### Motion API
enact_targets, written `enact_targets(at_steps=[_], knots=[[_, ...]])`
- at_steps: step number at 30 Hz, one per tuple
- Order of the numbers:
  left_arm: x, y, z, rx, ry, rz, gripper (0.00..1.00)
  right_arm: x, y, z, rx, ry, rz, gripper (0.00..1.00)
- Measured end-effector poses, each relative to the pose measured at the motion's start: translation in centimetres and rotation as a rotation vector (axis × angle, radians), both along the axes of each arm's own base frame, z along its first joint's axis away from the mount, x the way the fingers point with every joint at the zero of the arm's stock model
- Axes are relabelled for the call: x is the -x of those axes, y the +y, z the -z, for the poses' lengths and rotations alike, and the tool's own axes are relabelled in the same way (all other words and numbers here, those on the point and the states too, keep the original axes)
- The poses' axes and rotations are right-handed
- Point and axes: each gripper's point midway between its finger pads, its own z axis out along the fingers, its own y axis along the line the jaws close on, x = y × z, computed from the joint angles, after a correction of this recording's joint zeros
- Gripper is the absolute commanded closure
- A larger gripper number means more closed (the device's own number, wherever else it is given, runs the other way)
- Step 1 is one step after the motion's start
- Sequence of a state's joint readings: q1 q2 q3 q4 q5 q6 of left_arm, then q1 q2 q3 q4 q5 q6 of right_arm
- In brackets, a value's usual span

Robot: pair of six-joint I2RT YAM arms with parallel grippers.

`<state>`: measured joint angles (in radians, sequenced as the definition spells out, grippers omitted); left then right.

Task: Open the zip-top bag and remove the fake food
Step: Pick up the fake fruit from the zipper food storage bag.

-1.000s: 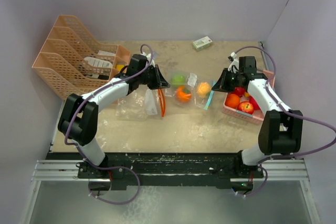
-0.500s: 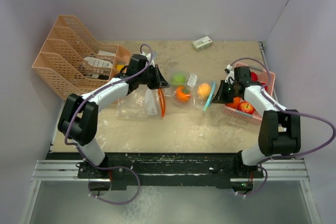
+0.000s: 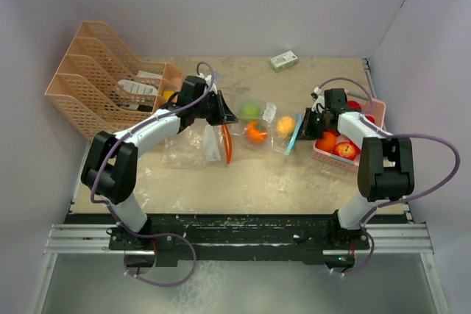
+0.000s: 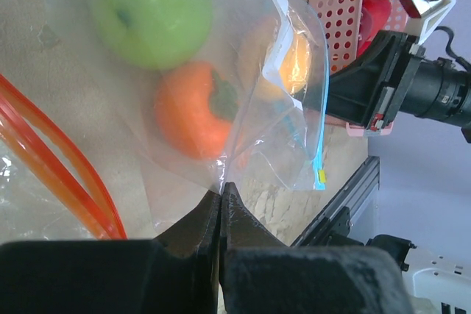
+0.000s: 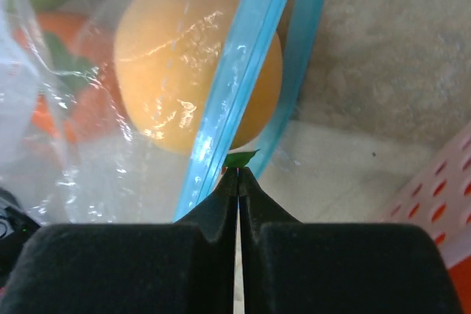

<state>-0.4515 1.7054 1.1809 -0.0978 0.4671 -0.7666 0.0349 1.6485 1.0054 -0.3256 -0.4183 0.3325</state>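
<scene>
Zip-top bag lies long axis arm to arm, blue zip mouth at pressed-together right pincer; left pincer pinches opposite edge.

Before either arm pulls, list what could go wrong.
The right gripper is shut at the edge of the blue zip strip; it may slip off, or pinch both lips so the zip-top bag will not open.
The left gripper pinches only thin film; pulling might drag the whole bag.
The pink basket beside the right gripper could get knocked.
</scene>
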Motion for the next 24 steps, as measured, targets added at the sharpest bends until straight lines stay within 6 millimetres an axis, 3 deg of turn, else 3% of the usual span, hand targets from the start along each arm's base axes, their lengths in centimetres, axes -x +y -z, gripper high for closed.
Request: enact_targets(at_steps=[4, 8, 12, 16, 19, 24], knots=[[0.0, 0.0, 0.1, -0.002, 0.000, -0.002, 1.00, -2.0, 1.1, -1.9, -0.045, -0.056, -0.030, 0.96], [0.0, 0.1, 0.2, -0.005, 0.002, -0.005, 1.00, -4.5, 2.5, -5.1, -0.085, -0.149, -0.070, 0.93], [0.3, 0.3, 0.8, -0.012, 0.015, -0.006, 1.00, -5.9, 3.6, -6.9, -0.099, -0.200, -0.105, 0.80], [0.3, 0.3, 0.9, -0.013, 0.017, -0.006, 1.00, -6.8, 4.7, -6.6, -0.083, -0.204, -0.144, 0.61], [0.3, 0.3, 0.9, -0.013, 0.016, -0.007, 1.00, -7.2, 5.3, -5.6, -0.027, -0.197, -0.170, 0.40], [0.3, 0.3, 0.8, -0.013, 0.014, -0.008, 1.00, -7.6, 6.5, -4.5, 0.091, -0.205, -0.226, 0.23]])
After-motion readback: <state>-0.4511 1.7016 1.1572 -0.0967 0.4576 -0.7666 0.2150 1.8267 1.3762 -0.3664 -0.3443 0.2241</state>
